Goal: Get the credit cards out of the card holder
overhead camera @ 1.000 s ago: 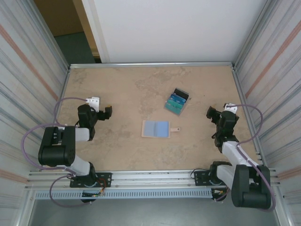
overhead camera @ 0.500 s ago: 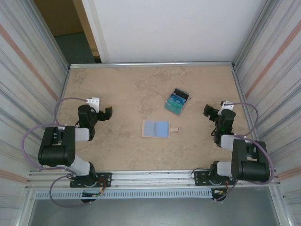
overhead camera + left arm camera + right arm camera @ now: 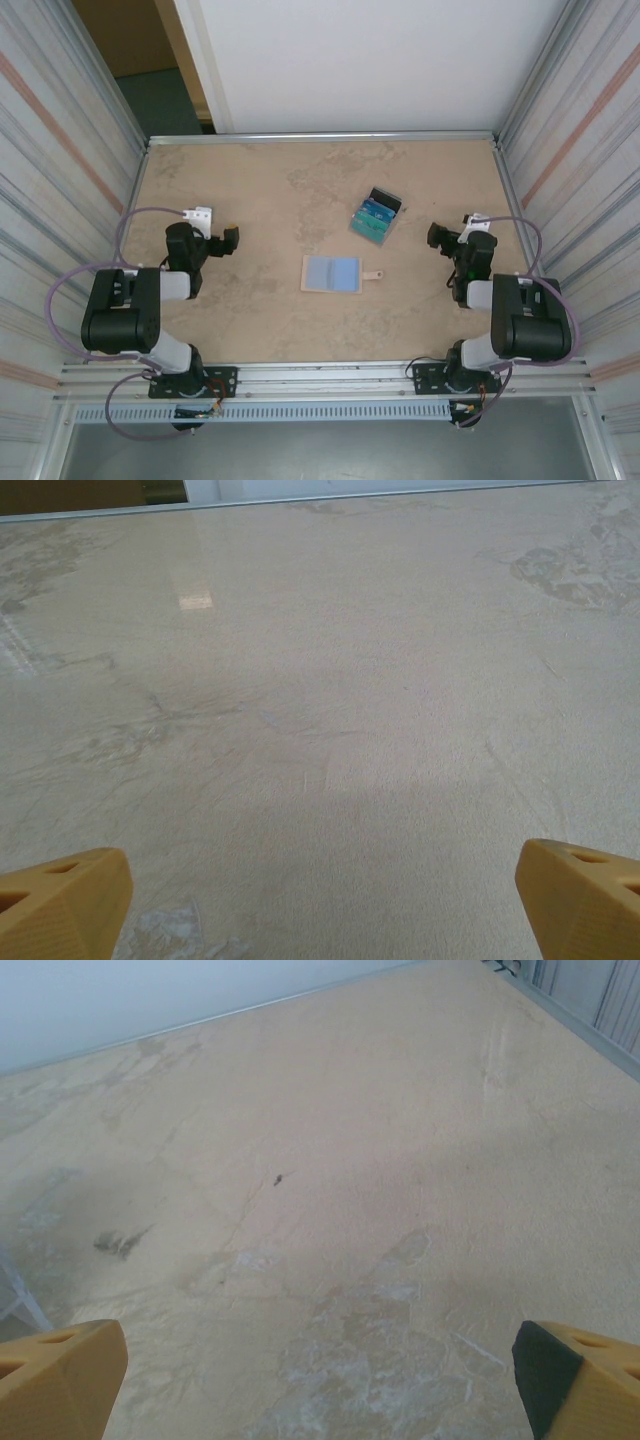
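Nearest the bases, two hands are hanging low, wide open and empty: the left hand (image 3: 228, 240) and the right hand (image 3: 437, 236), flanking one small wooden paddle board lying pale-blue side up on the tabletop (image 3: 250, 180). Just beyond it, the credit cards (image 3: 376, 218), seemingly four, are lying fanned, still in the card holder. Any pull-back is best going wide of them.

The top external camera looks down from above and behind the arm bases, taking in the whole mottled beige stone-look tabletop (image 3: 260, 180). Each wrist camera rides just behind the left pincer (image 3: 320, 900) or right pincer (image 3: 320, 1380), facing forward, low over the tabletop ahead of it, a surface the overhead view shares.
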{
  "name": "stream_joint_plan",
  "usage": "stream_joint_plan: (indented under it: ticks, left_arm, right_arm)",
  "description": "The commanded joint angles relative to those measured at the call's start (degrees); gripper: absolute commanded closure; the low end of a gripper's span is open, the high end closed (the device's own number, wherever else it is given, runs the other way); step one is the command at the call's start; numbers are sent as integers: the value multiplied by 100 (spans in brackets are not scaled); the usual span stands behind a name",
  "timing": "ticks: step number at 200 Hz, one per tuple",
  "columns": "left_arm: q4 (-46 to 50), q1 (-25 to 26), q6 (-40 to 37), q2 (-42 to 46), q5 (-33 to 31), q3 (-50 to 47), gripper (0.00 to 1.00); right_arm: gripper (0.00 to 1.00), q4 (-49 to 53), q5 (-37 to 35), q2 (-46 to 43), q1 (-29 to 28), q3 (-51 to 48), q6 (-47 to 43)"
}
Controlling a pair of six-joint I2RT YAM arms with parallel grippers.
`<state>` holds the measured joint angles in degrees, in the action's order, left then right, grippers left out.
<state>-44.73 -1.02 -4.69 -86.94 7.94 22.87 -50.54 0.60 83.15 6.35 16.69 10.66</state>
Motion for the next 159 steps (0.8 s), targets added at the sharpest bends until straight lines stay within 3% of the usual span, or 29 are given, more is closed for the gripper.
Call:
stream_joint_plan:
  ticks: [1,10,22,55,85,101,119,140,159]
  left_arm:
    - [-57,30,8,29,57,73,1]
    - [-49,23,5,34,53,75,1]
    - [-53,39,11,31,57,71,1]
    - [-51,35,8,36,48,69,1]
    - [-45,36,4,28,49,77,1]
    - [-46,37,9,31,41,77,1]
    - [-46,32,4,27,42,77,1]
    - [-51,32,11,29,46,77,1]
    - [-53,40,5,23,48,77,1]
  right_arm:
    - [1,-66,277,386,-55,306,-242]
    - [1,-272,420,652,-80,408,-330]
    - [1,555,505,455,-183,665,-534]
    - [1,446,651,505,-188,657,-580]
    - [1,164,1518,526,-68,521,-775]
    - [1,176,1539,524,-55,524,-785]
    - [1,179,1451,517,-68,527,-771]
    - [1,442,552,507,-238,663,-614]
    - [1,510,217,508,-342,692,-612]
